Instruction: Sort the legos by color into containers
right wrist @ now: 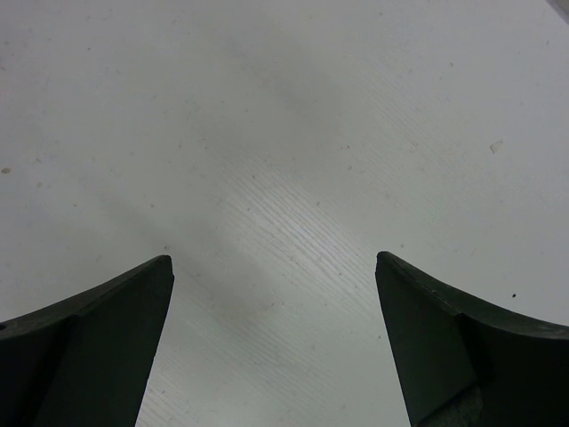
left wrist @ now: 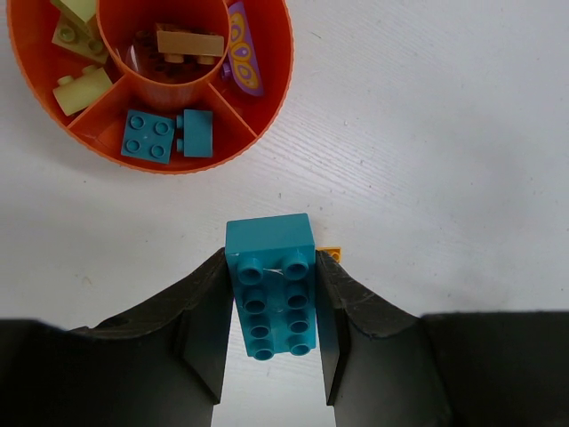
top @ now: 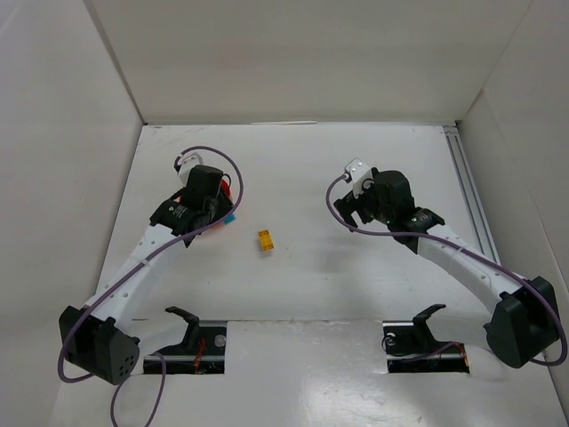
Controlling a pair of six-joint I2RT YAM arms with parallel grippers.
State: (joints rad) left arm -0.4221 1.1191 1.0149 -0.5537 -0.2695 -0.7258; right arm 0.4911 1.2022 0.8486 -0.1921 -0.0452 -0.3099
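Note:
My left gripper (left wrist: 272,258) is shut on a teal two-by-four brick (left wrist: 271,285) and holds it just short of the orange-red bowl (left wrist: 271,84). The bowl is divided into sections. One holds two teal bricks (left wrist: 147,135), one lime bricks (left wrist: 80,89), one a purple piece (left wrist: 242,49), and the centre cup a brown brick (left wrist: 188,43). In the top view the left gripper (top: 218,213) covers most of the bowl (top: 228,190). A yellow-orange brick (top: 266,240) lies on the table to its right. My right gripper (right wrist: 273,262) is open and empty over bare table.
White walls (top: 80,133) enclose the table on the left, back and right. A metal rail (top: 471,187) runs along the right side. The right gripper (top: 360,206) hovers at centre right, apart from the bricks.

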